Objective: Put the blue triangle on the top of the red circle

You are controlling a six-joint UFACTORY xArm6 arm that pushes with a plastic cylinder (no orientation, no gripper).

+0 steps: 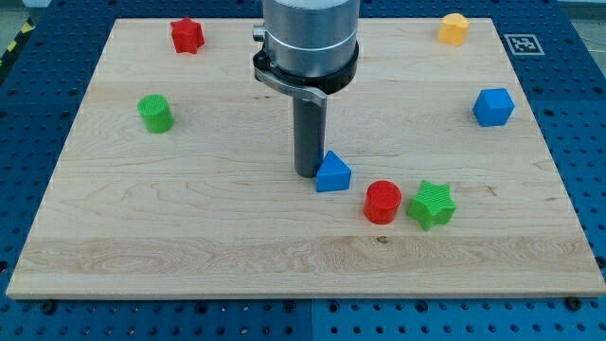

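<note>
The blue triangle (333, 173) lies near the middle of the wooden board (189, 227). The red circle (383, 202) lies just to its lower right, a small gap apart. My tip (307, 173) rests on the board right at the triangle's left side, touching it or nearly so. The rod rises from there to the grey arm body at the view's top.
A green star (432, 205) sits right beside the red circle on its right. A blue cube (493, 107) is at the right, a yellow block (454, 28) at the top right, a red star (187, 36) at the top left, a green cylinder (155, 114) at the left.
</note>
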